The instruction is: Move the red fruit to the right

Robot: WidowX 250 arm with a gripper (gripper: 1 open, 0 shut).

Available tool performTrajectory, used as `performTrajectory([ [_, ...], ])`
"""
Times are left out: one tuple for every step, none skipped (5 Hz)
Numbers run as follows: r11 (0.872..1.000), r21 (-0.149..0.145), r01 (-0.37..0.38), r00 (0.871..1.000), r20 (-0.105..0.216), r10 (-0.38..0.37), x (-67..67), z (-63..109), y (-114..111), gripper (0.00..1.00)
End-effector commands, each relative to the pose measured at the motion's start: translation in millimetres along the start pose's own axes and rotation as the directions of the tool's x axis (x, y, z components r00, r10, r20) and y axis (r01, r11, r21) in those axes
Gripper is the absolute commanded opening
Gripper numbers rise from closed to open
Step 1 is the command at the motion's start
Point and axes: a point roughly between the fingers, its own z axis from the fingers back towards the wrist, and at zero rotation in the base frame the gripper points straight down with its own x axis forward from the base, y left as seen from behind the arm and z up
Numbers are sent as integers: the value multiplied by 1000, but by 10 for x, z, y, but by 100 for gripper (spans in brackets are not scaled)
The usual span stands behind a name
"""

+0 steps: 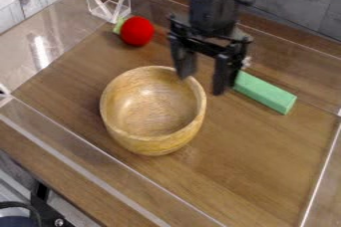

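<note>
The red fruit (136, 31) is a small bright red ball resting on the wooden table near the back left. My gripper (202, 77) hangs to its right and nearer the front, over the far right rim of the wooden bowl (154, 109). Its dark fingers (180, 60) stand apart, open, with nothing between them. The gripper is well clear of the fruit.
A green rectangular block (266, 93) lies to the right of the gripper. A clear plastic stand (104, 5) sits behind the fruit at the back left. A transparent wall edges the table (253, 171) at the front and right.
</note>
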Motion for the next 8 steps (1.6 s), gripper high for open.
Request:
performTrajectory([
  [998, 52, 19, 993, 118, -25, 136, 189, -195, 100],
  [999, 43, 20, 992, 120, -25, 111, 139, -118, 100],
  [999, 54, -3, 990, 144, -4, 94, 116, -41, 100],
  [998, 60, -22, 988, 153, 13, 94, 116, -34, 100],
  [999, 47, -15, 986, 168, 7, 70, 114, 114, 100],
  [999, 33, -11, 979, 202, 5, 73, 159, 311, 100],
  [999, 34, -2, 970, 241, -6, 70, 193, 527, 100],
  [998, 57, -23, 967, 256, 8, 67, 196, 551, 100],
])
